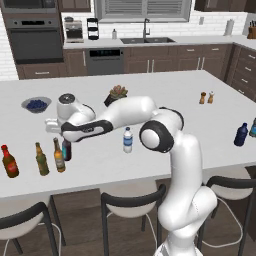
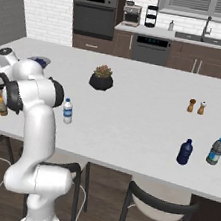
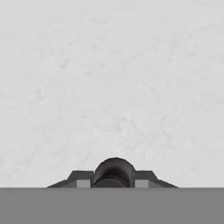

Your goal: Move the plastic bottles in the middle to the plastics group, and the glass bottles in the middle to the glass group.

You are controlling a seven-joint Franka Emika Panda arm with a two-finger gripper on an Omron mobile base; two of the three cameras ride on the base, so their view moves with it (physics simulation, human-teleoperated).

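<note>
Arm is folded out toward the left end of the white marble island counter point(image 1: 165, 95). Gripper point(image 3: 113, 186) sits over the dark brown long-necked beer bottle with blue label point(image 1: 66, 149): hand view looks straight down on its rounded dark top, with the two finger tips tight against either side of it. So the jaws are nearly closed and clamped on that bottle's neck. Can't tell from the base views whether its base touches the counter.

Near the front-left edge of the counter:
- squat brown bottle with red cap and red label point(image 1: 9, 161), closest to the left end
- slim olive-green long-necked bottle with yellow label point(image 1: 41, 159), next to it
- amber long-necked beer bottle with yellowish label point(image 1: 59, 155), just beside the green one, and just beside the held dark bottle

Small clear plastic water bottle with blue cap and pale blue label point(image 1: 128, 140) stands upright mid-counter, toward the front edge, well apart from both groups.

Right end, near the front edge: dark blue opaque plastic bottle with rounded body point(image 2: 185, 151) and a greyish-blue bottle with blue cap point(image 2: 216, 151) just beside it, both upright.

Other stuff on the counter: bowl of blue berries point(image 1: 36, 104) toward the left, dark pot with a succulent plant point(image 2: 102, 78) around the middle, pair of salt and pepper shakers point(image 2: 196, 106) toward the right.
</note>
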